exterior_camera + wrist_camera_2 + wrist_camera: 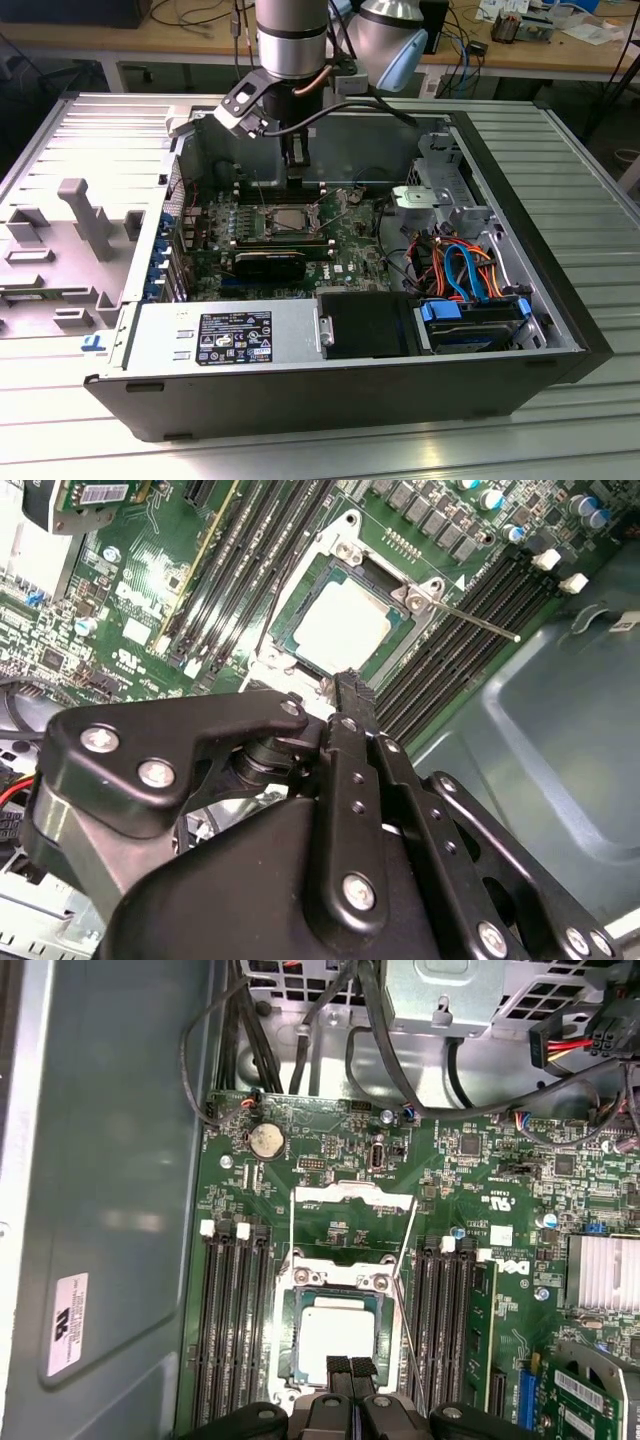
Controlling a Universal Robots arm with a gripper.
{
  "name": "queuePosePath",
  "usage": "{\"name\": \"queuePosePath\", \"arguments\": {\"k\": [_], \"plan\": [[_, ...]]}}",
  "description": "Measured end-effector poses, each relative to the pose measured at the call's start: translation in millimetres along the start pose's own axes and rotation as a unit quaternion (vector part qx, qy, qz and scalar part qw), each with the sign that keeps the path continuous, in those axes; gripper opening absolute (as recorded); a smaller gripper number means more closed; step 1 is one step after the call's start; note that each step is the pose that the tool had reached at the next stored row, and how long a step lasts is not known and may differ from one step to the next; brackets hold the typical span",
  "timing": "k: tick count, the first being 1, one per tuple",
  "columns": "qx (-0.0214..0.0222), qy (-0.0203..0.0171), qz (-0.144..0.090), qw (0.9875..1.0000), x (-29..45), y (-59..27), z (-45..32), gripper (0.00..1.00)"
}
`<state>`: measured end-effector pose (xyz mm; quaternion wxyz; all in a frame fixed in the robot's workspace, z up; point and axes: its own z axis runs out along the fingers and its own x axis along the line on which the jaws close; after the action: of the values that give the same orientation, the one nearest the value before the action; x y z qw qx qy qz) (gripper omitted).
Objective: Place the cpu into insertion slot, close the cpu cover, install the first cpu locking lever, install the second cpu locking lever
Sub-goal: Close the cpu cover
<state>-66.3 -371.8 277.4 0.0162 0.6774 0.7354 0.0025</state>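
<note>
The cpu (338, 1338) lies flat in the insertion slot (290, 1360) on the green motherboard (460, 1190), silvery top up and green edges showing around it; it is also in the second wrist view (340, 630) and, small, in the exterior view (290, 219). The cpu cover (350, 1197), a thin silver frame, is swung back beyond the slot with board showing through its centre. A thin wire lever (480, 625) sticks out sideways from the slot's corner. My gripper (350, 1370) (350, 685) (295, 172) hangs just above the slot's edge opposite the cover, fingers together, nothing between them.
Black memory slots (232, 1340) flank the slot on both sides. A grey case wall (110, 1180) rises close by. Cables (465, 265) and a drive cage (430, 195) fill the exterior view's right. A black heatsink block (270, 265) sits nearer the power supply (225, 340).
</note>
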Motion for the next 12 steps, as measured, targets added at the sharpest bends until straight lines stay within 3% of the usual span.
{"name": "queuePosePath", "arguments": {"k": [9,12], "plan": [[0.0,0.0,0.0,1.0,-0.8,0.9,-0.1,0.11],[0.0,0.0015,0.0,1.0,-1.5,2.9,-0.1,0.11]]}}
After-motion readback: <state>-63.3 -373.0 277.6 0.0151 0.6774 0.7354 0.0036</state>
